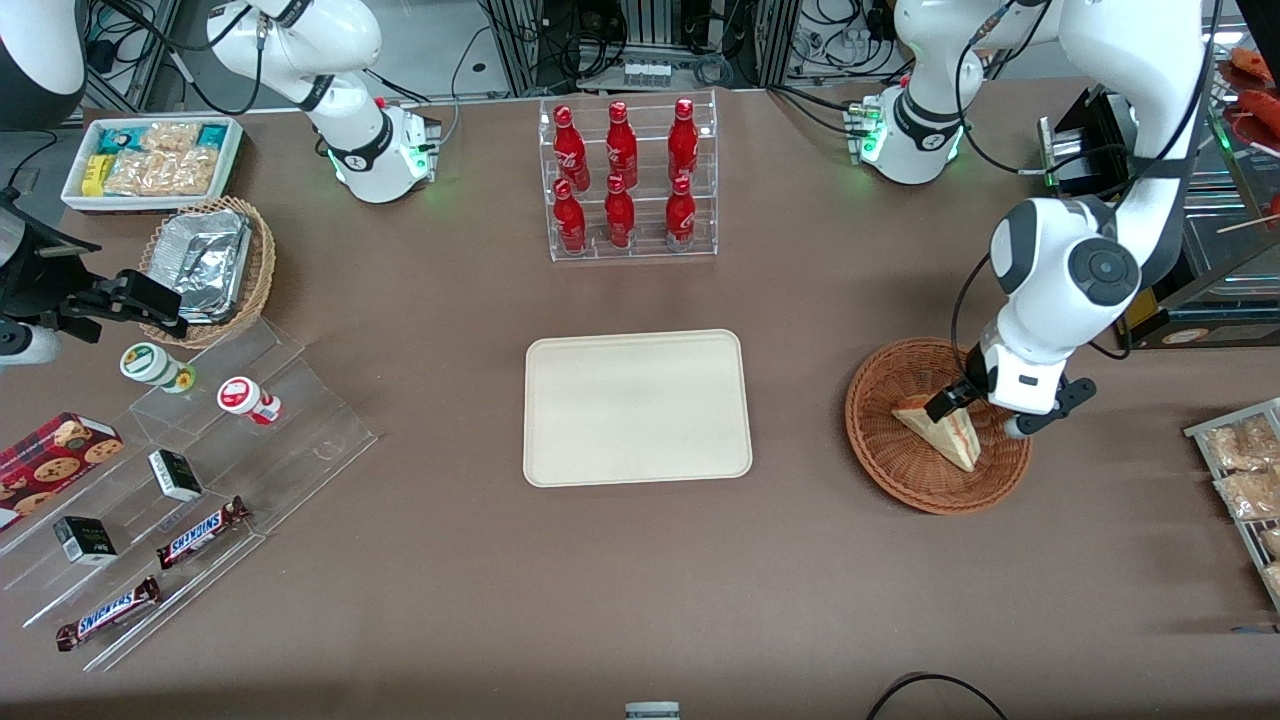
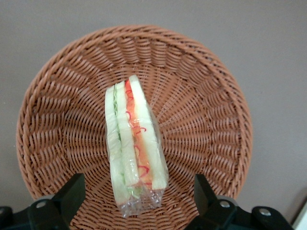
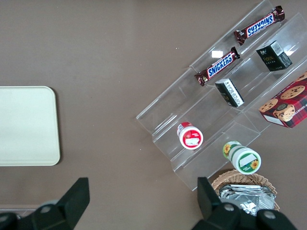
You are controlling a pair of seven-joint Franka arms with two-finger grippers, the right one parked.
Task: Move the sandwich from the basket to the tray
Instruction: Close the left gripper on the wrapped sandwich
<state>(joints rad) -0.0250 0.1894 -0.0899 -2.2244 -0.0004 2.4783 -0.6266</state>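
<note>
Gripper [image 1: 983,408]: above the round reddish-brown wicker basket [image 1: 885,440], fingers spread to either side of the sandwich.
Sandwich, triangular white-bread wedge in clear wrap [image 2: 135,143]: in the basket, directly under the gripper, between its fingers [image 2: 72,191], standing on edge.
Basket: on the table, toward the working arm's end.
Tray, flat cream rectangular [image 1: 637,407]: beside the basket, well apart from the gripper, toward the parked arm's end.

cola bottles [image 1: 625,175] | Snickers bars [image 1: 203,531] | cookie box [image 1: 55,455]
</note>
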